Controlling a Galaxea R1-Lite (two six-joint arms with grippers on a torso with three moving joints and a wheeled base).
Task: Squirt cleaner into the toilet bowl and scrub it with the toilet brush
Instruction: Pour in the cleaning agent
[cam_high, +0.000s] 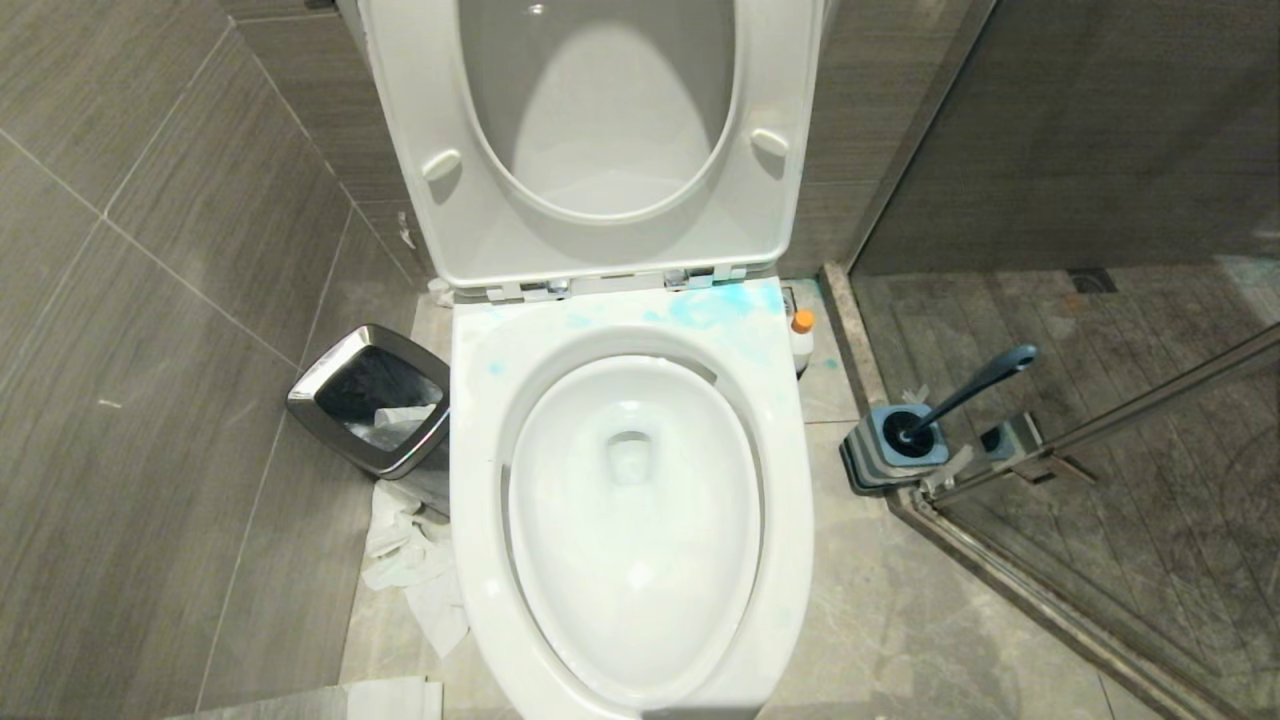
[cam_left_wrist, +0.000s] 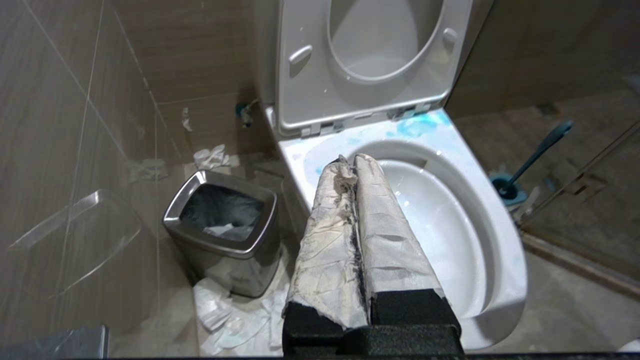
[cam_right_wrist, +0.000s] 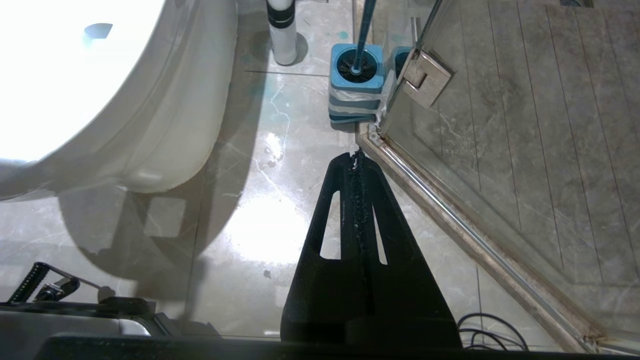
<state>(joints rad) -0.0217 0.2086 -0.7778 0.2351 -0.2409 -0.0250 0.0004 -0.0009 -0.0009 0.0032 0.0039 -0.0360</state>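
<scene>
The brush (cam_high: 965, 395) stands head-down in its stand (cam_high: 890, 450) on the floor right of the bowl (cam_high: 480, 480) — handle leaning up and away toward the shower — well apart from both empty, clenched grippers, left (cam_left_wrist: 354, 161) held back short of the bowl, right (cam_right_wrist: 356, 156) low above the floor.

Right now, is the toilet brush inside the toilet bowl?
No, the toilet brush stands in its holder on the floor beside the toilet bowl, bristle head down.
</scene>
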